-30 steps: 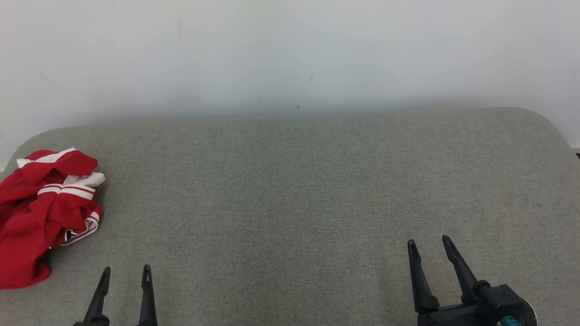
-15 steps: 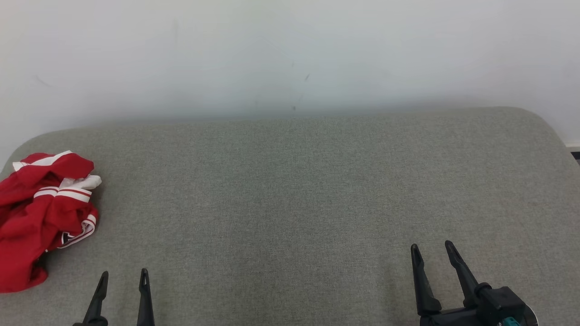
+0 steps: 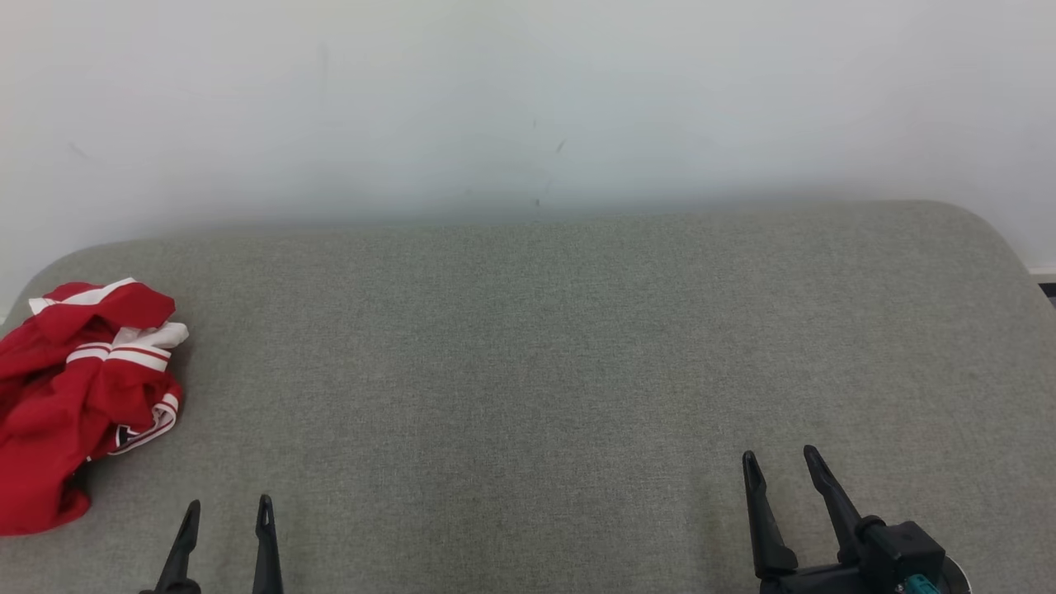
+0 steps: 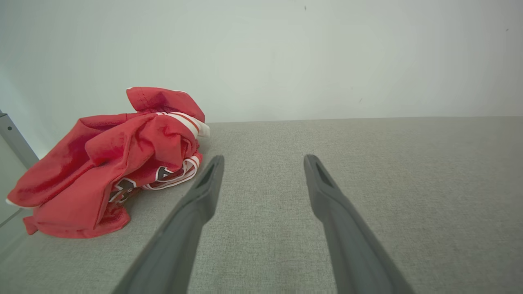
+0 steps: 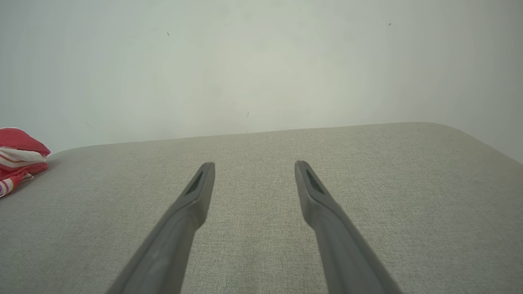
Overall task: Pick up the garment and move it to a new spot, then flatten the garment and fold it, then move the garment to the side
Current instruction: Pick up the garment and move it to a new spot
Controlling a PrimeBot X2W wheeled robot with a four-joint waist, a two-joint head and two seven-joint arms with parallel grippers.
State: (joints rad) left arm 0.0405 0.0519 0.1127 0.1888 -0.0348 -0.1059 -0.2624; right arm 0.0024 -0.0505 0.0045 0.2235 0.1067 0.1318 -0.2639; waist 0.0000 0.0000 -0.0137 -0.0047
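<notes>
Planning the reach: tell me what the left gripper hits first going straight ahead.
Nothing nearby: the left gripper points past the red garment, which lies left of its line; then probably the wall.

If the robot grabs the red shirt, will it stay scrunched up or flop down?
Probably floppy: the red shirt lies crumpled in soft folds, so it should droop when lifted. It looks thin, so likely light. On the woven grey cushion, pushing would probably bunch it.
</notes>
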